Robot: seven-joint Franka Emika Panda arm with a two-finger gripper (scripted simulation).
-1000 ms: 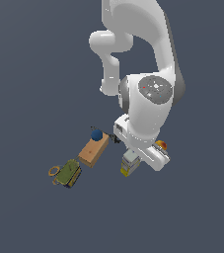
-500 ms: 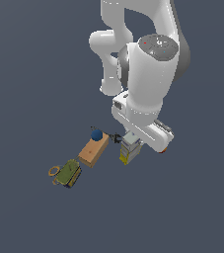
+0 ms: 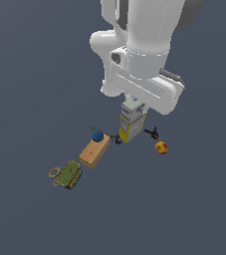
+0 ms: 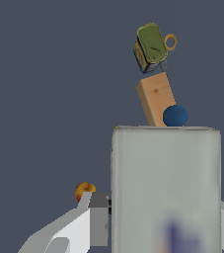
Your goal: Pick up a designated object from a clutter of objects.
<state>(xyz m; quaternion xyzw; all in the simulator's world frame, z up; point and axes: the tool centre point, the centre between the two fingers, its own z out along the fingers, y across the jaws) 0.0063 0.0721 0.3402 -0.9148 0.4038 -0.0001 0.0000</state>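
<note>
Carton (image 3: 132, 121) is gripped between fingers (image 4: 97, 217) of the hand (image 3: 134, 107); apparently lifted off tabletop (image 3: 30, 99), contact unclear.

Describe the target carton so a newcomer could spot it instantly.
Start at the big white robot arm and look straight beneath its tool. The carton stands upright there, beside a tan block and a blue ball. It is the tallest item, white-grey on top with blue print and a yellow lower part.
</note>
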